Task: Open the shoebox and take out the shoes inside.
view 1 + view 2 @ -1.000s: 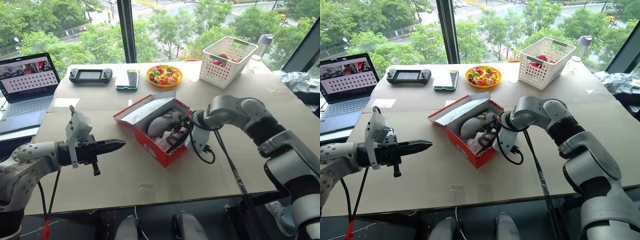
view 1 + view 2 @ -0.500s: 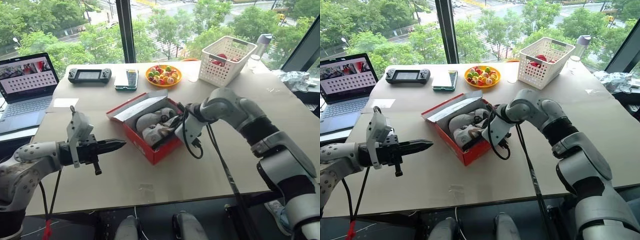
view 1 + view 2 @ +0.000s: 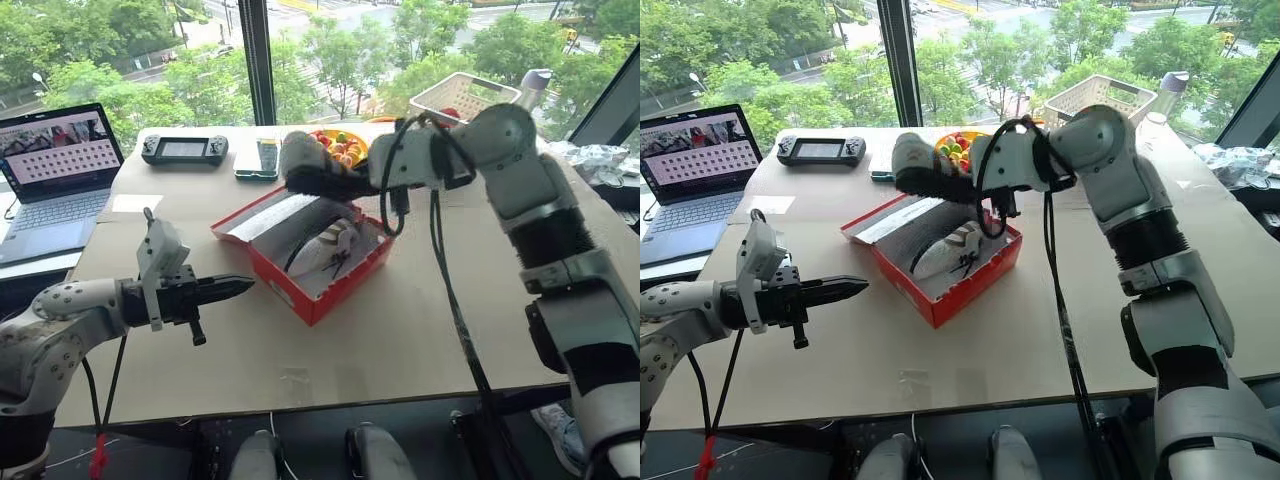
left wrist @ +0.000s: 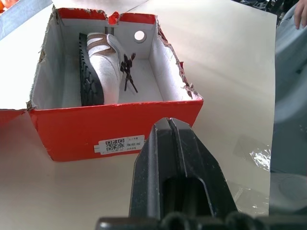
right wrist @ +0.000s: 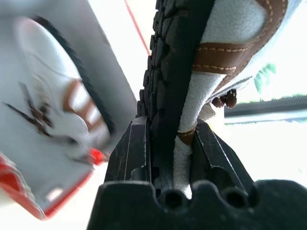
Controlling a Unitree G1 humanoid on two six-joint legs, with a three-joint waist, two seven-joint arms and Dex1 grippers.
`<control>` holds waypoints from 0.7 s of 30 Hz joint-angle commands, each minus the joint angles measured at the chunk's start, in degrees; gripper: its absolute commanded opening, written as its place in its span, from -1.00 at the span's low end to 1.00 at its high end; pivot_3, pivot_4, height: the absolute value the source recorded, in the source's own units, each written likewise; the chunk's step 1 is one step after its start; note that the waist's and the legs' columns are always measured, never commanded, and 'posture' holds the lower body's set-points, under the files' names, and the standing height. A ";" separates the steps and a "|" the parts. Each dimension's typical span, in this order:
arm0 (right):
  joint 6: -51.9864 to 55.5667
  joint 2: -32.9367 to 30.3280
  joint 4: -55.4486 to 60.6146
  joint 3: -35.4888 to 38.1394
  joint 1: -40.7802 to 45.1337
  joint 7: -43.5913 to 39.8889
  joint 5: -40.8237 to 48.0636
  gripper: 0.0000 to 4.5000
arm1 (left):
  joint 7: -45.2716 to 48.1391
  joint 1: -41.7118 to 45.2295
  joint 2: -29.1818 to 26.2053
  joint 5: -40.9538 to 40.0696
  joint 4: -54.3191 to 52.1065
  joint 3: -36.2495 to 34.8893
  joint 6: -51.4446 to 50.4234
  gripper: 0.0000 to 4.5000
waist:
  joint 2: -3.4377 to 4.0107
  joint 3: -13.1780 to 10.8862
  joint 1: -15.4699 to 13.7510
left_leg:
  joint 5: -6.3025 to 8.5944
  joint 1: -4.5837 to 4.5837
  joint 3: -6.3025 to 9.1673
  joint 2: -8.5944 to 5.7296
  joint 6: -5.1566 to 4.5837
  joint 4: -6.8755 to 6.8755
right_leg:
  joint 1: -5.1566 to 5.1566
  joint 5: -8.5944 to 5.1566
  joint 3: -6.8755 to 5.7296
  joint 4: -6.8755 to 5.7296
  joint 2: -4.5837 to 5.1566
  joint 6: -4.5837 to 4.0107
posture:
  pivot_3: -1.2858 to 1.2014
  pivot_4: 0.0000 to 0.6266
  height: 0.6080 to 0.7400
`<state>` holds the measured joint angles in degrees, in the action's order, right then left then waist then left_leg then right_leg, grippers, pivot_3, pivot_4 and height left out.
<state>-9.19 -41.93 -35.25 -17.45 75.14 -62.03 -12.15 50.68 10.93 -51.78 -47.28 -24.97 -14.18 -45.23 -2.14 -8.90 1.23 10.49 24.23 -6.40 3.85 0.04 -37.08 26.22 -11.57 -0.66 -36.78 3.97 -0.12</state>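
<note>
Right wrist view: the right gripper (image 5: 169, 143) is pinched on the heel end of one shoe (image 5: 201, 62), black sole against one finger, grey-white upper with brown trim against the other. In the head views that lifted shoe (image 3: 923, 165) hangs in the air above the far edge of the shoebox (image 3: 970, 282), toe pointing to the robot's left, clear of the box and of the table (image 3: 1040, 330).

The second shoe (image 3: 950, 247) lies on its side inside the open red shoebox, dark laces trailing on the grey-white floor of the box. The lid (image 3: 890, 218) is folded back on the box's far-left side and rests on the table.

Left gripper (image 3: 240, 287): fingers pressed together, holding nothing, hovering level just left of the shoebox and pointing at it. In the left wrist view the closed fingers (image 4: 163, 148) aim at the box's labelled end wall.

Farther back on the table: a laptop (image 3: 55, 165) at far left, a handheld game console (image 3: 184, 149), a phone (image 3: 265, 157), a bowl of coloured pieces (image 3: 955, 145) partly behind the lifted shoe, and a white lattice basket (image 3: 455, 95)
</note>
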 commanded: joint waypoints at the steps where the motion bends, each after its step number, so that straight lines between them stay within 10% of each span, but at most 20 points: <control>1: -0.36 -5.80 -9.76 -0.63 -1.50 13.31 -9.74 -0.52 | -0.15 0.55 0.23 0.03 -0.82 -0.46 0.58 -1.00 | -0.02 0.00 -0.54 | 0.00 0.00 0.00 -0.02 0.00 0.03 | -0.02 -0.18 -0.01 0.07 0.03 -0.29 | 0.03 -0.52 0.97; 12: 7.87 0.37 -36.27 -12.20 -16.01 54.59 -28.71 -0.52 | -0.45 1.19 1.22 -0.53 -0.92 0.55 0.12 -1.00 | -0.11 -0.01 1.76 | -0.01 -0.03 0.00 -0.14 -0.02 0.13 | 0.02 0.04 0.28 -0.04 0.03 0.17 | 0.03 -0.52 0.97; 21: 2.01 2.39 -30.58 -8.36 -20.91 30.98 -19.75 0.55 | -0.73 1.35 1.28 -0.54 -0.97 0.51 0.01 -1.00 | -0.45 0.12 2.24 | -0.33 -0.38 0.09 -0.37 -0.27 0.08 | -0.45 0.12 0.45 0.10 0.11 0.78 | 0.03 -0.52 0.97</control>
<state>-5.69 -40.75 -68.91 -27.29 57.32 -20.34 -36.32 50.08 11.79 -50.27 -47.35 -24.93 -12.50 -45.24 -2.59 -8.77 3.47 10.17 23.58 -6.26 3.56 -0.23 -36.98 25.42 -11.46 -0.30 -36.59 4.03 0.66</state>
